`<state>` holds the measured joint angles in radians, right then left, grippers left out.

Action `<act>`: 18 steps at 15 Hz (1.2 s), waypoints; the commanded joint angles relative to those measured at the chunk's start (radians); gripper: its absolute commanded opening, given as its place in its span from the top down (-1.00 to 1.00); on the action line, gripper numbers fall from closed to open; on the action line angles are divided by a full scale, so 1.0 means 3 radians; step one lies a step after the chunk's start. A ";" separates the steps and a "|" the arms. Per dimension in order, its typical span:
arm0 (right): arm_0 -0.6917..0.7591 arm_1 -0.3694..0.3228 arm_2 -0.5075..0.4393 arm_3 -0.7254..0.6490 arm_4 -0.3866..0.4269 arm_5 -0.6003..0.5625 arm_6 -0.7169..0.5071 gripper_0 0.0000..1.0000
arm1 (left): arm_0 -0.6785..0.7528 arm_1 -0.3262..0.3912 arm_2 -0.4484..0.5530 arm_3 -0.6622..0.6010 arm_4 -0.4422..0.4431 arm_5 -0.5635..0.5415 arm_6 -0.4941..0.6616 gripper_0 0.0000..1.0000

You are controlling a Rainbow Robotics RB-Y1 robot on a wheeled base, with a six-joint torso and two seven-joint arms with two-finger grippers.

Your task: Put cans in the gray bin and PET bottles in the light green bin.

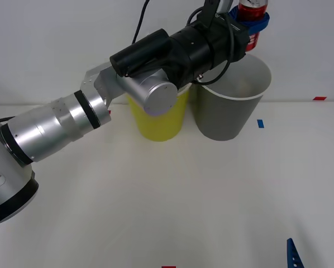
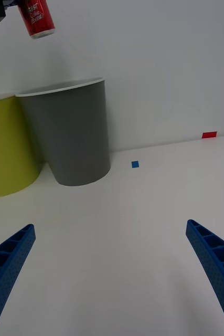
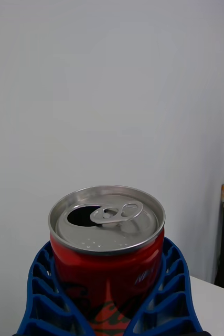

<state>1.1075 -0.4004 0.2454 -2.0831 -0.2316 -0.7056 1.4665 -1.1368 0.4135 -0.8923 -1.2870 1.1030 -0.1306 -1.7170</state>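
Progress looks well along: we are holding the can point(image 1: 251, 17) high in the left tool point(image 1: 249, 23), whose blue ribbed fingers point(image 3: 167, 294) are pinching its red body from both sides, silver top and pull tab facing up and the mouth already open. The can is hanging above the far rim of the gray bin point(image 1: 229, 111), so we judge the carry to be finished and only the release left. We are seeing no other can or PET bottle on the desk point(image 1: 172, 206), so little else seems to remain.

The light green bin point(image 1: 158, 120) is standing just left of the gray one, nearly touching it, partly hidden behind our left arm. Our right tool point(image 2: 112, 262) is waiting low at the near right with fingers spread wide, well apart from both bins. Small blue and red tape marks are lying on the desk. Nothing is blocking the drop, though the can is sitting near the rim rather than over the middle.
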 commanded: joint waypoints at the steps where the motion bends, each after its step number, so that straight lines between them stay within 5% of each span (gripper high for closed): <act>1: 0.0000 0.0000 0.0000 0.0000 0.0000 0.0000 0.0000 -1.00 | -0.0005 -0.0003 -0.0012 0.0021 0.0010 -0.0025 0.0012 0.30; 2: 0.0000 0.0000 0.0000 0.0000 0.0000 0.0000 0.0000 -1.00 | 0.0000 -0.0003 -0.0012 0.0021 0.0010 -0.0030 0.0012 -0.97; 18: 0.0000 0.0000 0.0000 0.0000 0.0000 0.0000 0.0000 -1.00 | 0.0000 0.0043 -0.0012 0.0015 0.0071 -0.0158 0.0053 -1.00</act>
<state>1.1075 -0.4004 0.2454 -2.0831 -0.2316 -0.7056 1.4665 -1.1368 0.4252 -0.8959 -1.2819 1.1241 -0.1779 -1.7013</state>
